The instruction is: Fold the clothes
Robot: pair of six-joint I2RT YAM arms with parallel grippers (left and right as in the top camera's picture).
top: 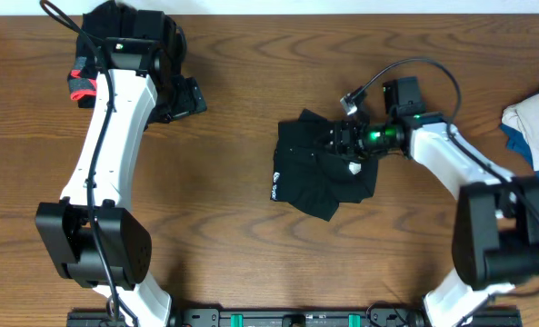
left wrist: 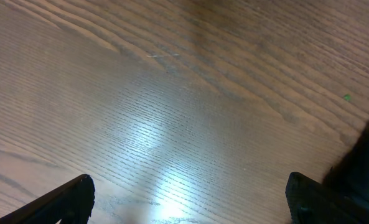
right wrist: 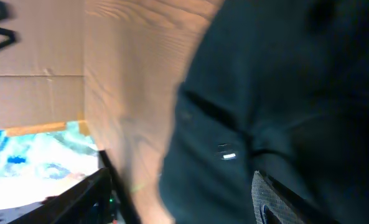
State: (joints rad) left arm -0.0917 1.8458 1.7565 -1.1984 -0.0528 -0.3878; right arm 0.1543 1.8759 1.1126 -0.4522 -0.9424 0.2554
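Across the wooden table [top: 242, 254] two white-and-black arms reach in from the near edge; the left arm [top: 105, 154] stretches to the far left corner, the right arm [top: 451, 159] bends toward the centre; a black garment [top: 319, 177] lies folded mid-table, well apart from a pile of black clothes [top: 114, 18] at the far left edge; a white and blue cloth [top: 534, 118] sits at the right edge; the right gripper [right wrist: 179, 183] hovers over the black garment's far side, fingers parted, gripping nothing; the left gripper [left wrist: 187, 190] is spread wide above bare wood; a coral-red trim [top: 81, 84] shows beside the left arm; the garment's small white logo [top: 276, 182] is too small to read.
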